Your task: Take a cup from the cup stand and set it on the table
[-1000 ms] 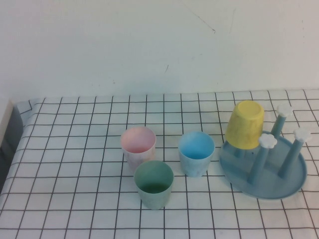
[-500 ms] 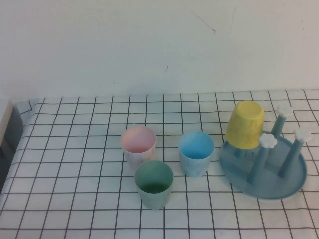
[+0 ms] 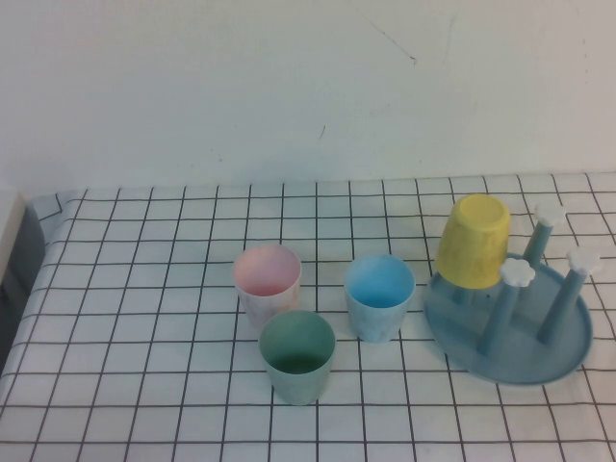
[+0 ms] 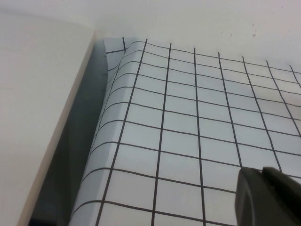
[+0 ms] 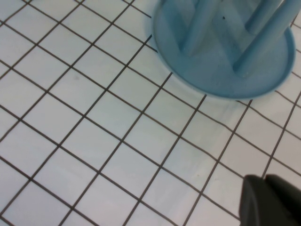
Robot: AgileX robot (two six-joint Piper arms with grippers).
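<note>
The sage-green cup (image 3: 297, 354) stands upright on the grid-cloth table (image 3: 144, 289), in front of the other cups and left of the cup stand. The blue cup stand (image 3: 558, 356) sits at the right, with white-knobbed pegs (image 3: 518, 273). Its tray also shows in the right wrist view (image 5: 221, 70). Neither gripper shows in the high view. My left gripper (image 4: 262, 171) is shut and empty over bare cloth near the table's left edge. My right gripper (image 5: 263, 179) is shut and empty over the cloth, a short way from the stand.
A yellow cup (image 3: 474, 241) hangs upside down on a peg of the stand. A pink cup (image 3: 267, 281) and a light blue cup (image 3: 379, 294) stand upright mid-table. The cloth's left edge drops into a dark gap (image 4: 80, 141) beside a beige surface (image 4: 37, 94).
</note>
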